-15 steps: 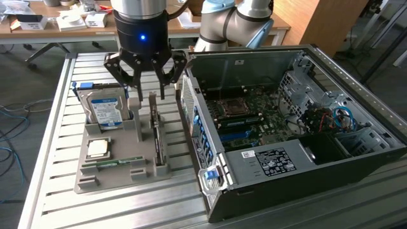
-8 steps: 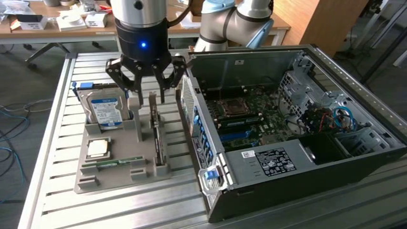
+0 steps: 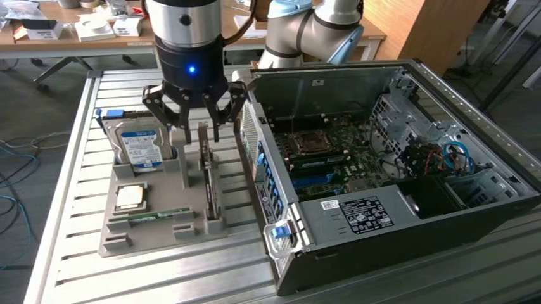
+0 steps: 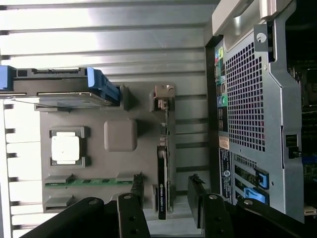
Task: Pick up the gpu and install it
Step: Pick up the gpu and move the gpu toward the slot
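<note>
The gpu (image 3: 207, 180) stands on its edge in a slot of the grey holder tray (image 3: 156, 237), next to the open computer case (image 3: 381, 209). In the wrist view the gpu (image 4: 162, 163) shows edge-on, with its pale bracket end farthest from the fingers. My gripper (image 3: 201, 136) hangs just above the card's far end in the exterior view. It is open, one finger (image 4: 134, 191) on each side of the card's dark edge and neither touching it. Nothing is held between them.
The tray also carries a blue-framed hard drive (image 3: 139, 145), a square silver processor (image 3: 129, 196) and a narrow green memory strip (image 3: 152, 215). The case's perforated back panel (image 4: 247, 99) stands close beside the tray. Ribbed metal table (image 3: 76, 152) lies around; a cluttered desk sits behind.
</note>
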`<state>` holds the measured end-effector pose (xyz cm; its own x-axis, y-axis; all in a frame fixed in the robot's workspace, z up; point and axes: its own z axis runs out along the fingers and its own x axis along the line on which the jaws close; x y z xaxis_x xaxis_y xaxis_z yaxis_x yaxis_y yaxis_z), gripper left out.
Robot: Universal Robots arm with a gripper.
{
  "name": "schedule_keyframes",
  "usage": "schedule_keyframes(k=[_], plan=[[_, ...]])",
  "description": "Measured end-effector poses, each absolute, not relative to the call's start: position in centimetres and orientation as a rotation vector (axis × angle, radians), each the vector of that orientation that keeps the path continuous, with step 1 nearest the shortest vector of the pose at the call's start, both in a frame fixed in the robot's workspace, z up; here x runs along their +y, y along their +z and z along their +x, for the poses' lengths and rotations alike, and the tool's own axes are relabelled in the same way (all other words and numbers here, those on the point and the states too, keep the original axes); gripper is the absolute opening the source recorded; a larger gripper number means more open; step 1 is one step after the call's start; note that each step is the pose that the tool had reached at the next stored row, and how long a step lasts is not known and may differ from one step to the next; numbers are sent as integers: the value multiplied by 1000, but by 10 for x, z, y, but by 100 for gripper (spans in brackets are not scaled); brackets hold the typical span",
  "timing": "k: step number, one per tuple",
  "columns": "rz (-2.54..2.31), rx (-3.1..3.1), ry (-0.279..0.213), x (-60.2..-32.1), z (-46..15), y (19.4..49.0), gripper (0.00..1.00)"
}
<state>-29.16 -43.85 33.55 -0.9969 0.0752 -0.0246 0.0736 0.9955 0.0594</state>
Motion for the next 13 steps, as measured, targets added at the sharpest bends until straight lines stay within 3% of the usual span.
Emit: schedule_keyframes(k=[13], plan=[[116, 3111, 92, -439, -292, 317, 49]])
